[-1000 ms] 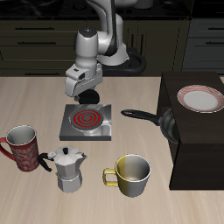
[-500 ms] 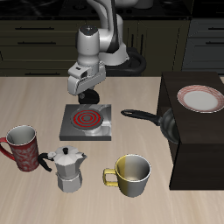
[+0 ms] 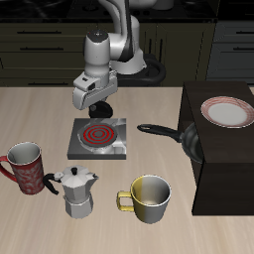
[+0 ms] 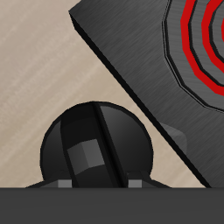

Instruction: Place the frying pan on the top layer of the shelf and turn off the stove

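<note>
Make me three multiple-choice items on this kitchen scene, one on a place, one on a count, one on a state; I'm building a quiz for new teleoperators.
1. Where is the frying pan?
A. flat on the stove
B. leaning against the side of the shelf, handle reaching toward the stove
C. on the plate

2. How many mugs stand on the table?
A. one
B. two
C. four

3. What does the stove's coil look like?
A. glowing red
B. dark all over
C. covered by the moka pot

Key:
1 B: the pan stands tilted against the shelf, not on its top, where only the plate lies.
2 B: a red patterned mug and a yellow mug flank the moka pot.
3 A: the stove shows red rings in both views, with the gripper above its knob.
</note>
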Tool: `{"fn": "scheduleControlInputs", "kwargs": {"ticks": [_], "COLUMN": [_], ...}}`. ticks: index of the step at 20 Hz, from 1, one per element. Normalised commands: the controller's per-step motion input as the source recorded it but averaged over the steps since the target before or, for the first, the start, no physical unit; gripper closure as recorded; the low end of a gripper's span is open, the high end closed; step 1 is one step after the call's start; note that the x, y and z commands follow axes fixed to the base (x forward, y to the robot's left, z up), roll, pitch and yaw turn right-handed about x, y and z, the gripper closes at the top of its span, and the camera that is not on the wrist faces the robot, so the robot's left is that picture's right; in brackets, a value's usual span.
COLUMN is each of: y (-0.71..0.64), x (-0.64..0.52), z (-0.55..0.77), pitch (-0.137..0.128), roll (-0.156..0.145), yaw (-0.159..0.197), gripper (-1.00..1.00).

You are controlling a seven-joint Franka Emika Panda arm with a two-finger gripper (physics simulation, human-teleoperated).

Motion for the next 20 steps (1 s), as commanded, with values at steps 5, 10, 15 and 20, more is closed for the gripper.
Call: {"fn": "scheduleControlInputs", "kwargs": {"ticks": [5,10,15,20], "y": [-0.05,0.02,-0.02,0.01], "x": [0.07,0.07,0.06,0.03], "z": [-0.09,0.07,0.00,0.09], "pitch": [0.003,-0.026,-0.014,-0.033], "roll": [-0.027,-0.028,-0.022,0.000], "yaw": [-0.042,-0.075,-0.070,-0.077], "gripper": [1.00,1.00,1.00,1.00]}}
